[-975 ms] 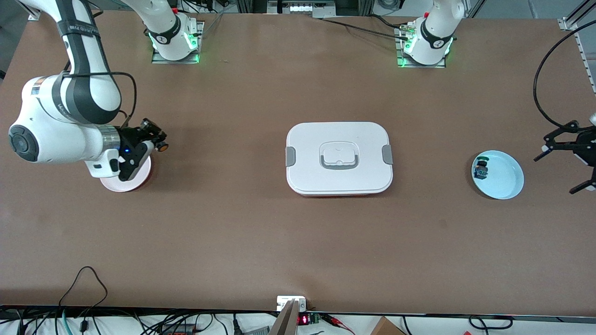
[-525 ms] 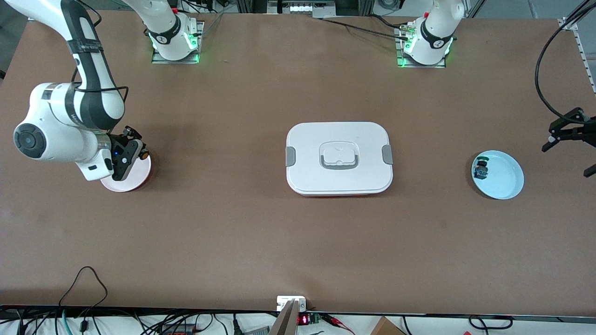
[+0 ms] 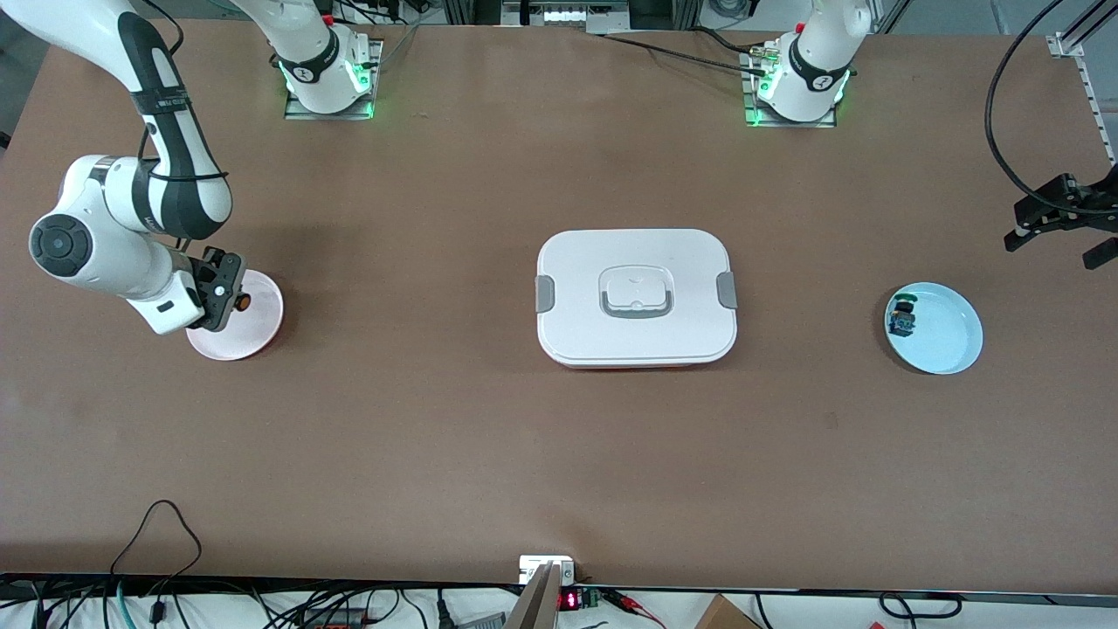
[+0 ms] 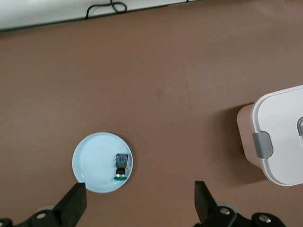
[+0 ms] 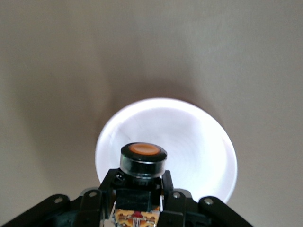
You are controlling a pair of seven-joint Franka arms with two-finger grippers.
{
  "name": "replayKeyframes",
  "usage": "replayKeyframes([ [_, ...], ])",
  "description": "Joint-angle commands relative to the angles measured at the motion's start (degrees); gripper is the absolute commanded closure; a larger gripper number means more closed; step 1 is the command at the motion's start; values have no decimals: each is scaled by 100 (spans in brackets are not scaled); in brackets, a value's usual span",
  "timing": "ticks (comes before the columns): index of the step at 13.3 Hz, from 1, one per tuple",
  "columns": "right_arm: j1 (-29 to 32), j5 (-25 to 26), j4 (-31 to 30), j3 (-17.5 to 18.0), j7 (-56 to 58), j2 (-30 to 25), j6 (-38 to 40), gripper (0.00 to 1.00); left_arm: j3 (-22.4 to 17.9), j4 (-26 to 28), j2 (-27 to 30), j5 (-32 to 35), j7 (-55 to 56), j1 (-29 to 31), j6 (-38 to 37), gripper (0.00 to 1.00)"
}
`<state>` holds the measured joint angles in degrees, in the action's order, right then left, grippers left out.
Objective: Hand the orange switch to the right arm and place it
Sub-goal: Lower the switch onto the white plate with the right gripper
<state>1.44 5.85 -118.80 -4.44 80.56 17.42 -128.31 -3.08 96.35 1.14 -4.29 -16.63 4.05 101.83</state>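
Right gripper [image 3: 229, 297] lowered over pink plate [image 3: 258, 319], clamping orange switch [image 5: 143, 160]

The left claw [image 3: 1061, 229] is cut off by the front view's edge, so only part of it shows. In the right wrist view the orange switch [image 5: 143, 158] hides its own lower body between the right claw [image 5: 137, 201] fingers. The green switch [image 3: 903, 319] is too small to read.
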Motion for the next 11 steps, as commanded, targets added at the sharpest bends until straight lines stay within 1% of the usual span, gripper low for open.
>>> replayKeyframes([
  [1, 163, 223, -256, 128, 424, -72, -491, 100, -105, -54, 27, 271, 370, -141, -154, 0],
  [2, 181, 406, -336, 128, 661, -46, -755, 100, -149, -63, 18, 254, 405, -124, -163, 0],
  [3, 259, 521, -415, 128, 898, 15, -992, 100, -297, -63, 0, 227, 423, -141, -163, 0],
  [4, 339, 522, -520, 128, 1039, 59, -1230, 100, -316, -72, -17, 227, 467, -167, -180, 0],
  [6, 444, 522, -661, 128, 1294, 147, -1582, 100, -351, -81, -26, 253, 1000, -395, -399, 0],
  [7, 453, 522, -696, 128, 1400, 191, -1714, 100, -351, -168, -35, 271, 1360, -466, -453, 0],
  [9, 471, 522, -758, 137, 1471, 296, -1855, 100, -334, -344, -131, 280, 1845, -510, -733, 0],
  [11, 462, 514, -837, 146, 1463, 350, -1970, 100, -325, -345, -158, 280, 2005, -502, -796, 0],
])
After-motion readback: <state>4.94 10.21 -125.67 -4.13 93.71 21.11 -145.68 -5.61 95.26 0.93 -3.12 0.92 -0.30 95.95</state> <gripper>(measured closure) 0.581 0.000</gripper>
